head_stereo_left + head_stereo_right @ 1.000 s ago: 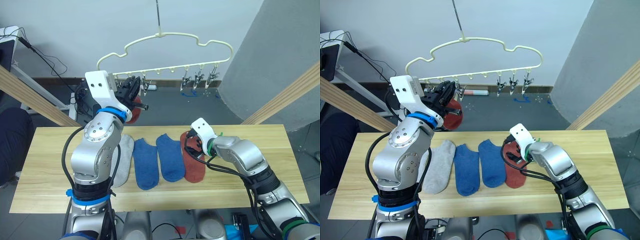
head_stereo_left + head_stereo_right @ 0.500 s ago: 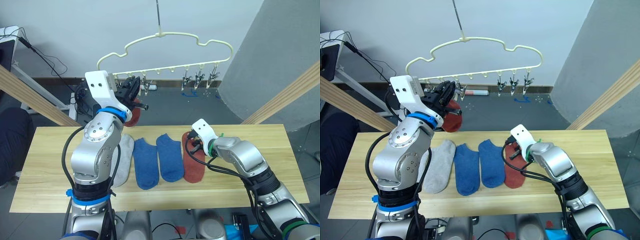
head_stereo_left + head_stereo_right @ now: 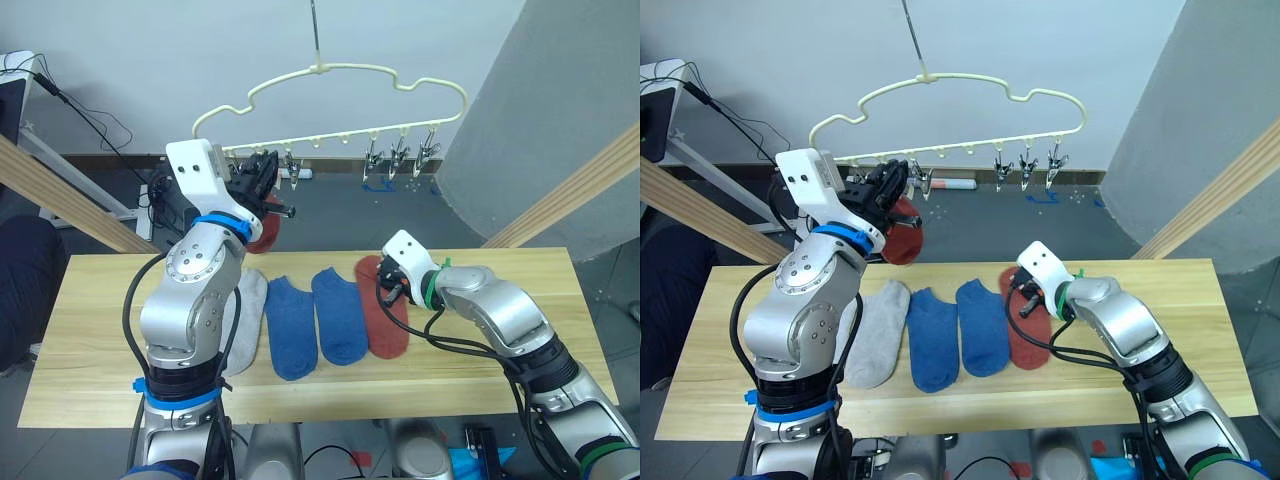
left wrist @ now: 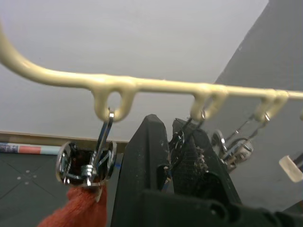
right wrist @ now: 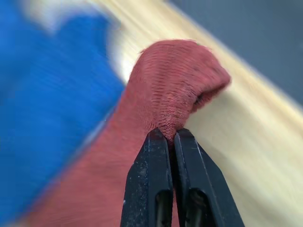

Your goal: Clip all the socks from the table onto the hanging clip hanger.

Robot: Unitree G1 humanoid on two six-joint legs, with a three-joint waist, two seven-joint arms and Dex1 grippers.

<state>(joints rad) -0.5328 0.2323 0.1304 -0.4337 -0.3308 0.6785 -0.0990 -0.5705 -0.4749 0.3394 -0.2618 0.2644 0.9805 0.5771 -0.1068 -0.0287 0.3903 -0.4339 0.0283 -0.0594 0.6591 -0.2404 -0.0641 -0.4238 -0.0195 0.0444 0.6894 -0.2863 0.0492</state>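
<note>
Four socks flat in a row on the pale plank table (image 3: 100, 340), grain running lengthwise: one light grey sock (image 3: 245, 325) partly behind the left arm, two blue socks (image 3: 290, 325) (image 3: 338, 315) side by side, then a rust red sock (image 3: 382, 318) at the right end of the row. All soft ribbed knit, rounded at toe and heel.

Right gripper (image 5: 170, 142) low over the table at the far end of that red sock; black fingers (image 5: 147, 179) pressed together with a raised fold of the knit pinched between the tips, the rest of the sock flat on the wood beside the nearer blue sock.

Clip hanger (image 3: 330, 90) above and behind the table: thin pale yellow cloud-outline frame on a metal hook, small silver clips (image 3: 398, 155) dangling from loops along its lower bar.

Left gripper (image 3: 258, 180) raised to the clips at the hanger's left end; fingers close together around a clip, exact grip cannot be told. Second rust red sock (image 3: 266, 228) hanging from a neighbouring clip (image 4: 87, 165), just beside the gripper.
</note>
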